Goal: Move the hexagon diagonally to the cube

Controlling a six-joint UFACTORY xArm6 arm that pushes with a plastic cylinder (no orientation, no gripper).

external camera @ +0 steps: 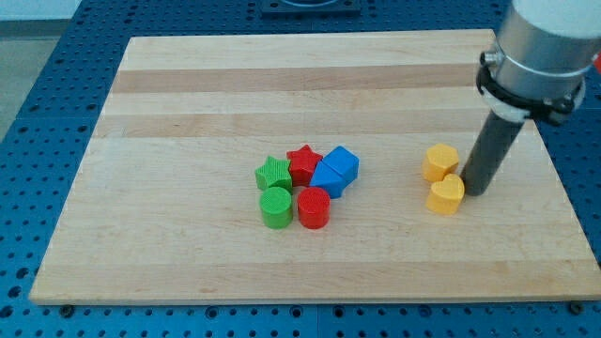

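Note:
A yellow hexagon [439,161] sits right of the board's middle, with a yellow heart [446,195] just below it. My tip [472,191] rests on the board right beside the heart's right side and just below-right of the hexagon. A blue cube [342,162] sits near the centre, at the right end of a cluster, well to the left of the hexagon.
The cluster also holds a blue triangle [328,179], a red star [303,164], a green star [273,174], a green cylinder [276,207] and a red cylinder [313,207]. The wooden board [188,94] lies on a blue perforated table; its right edge is near my tip.

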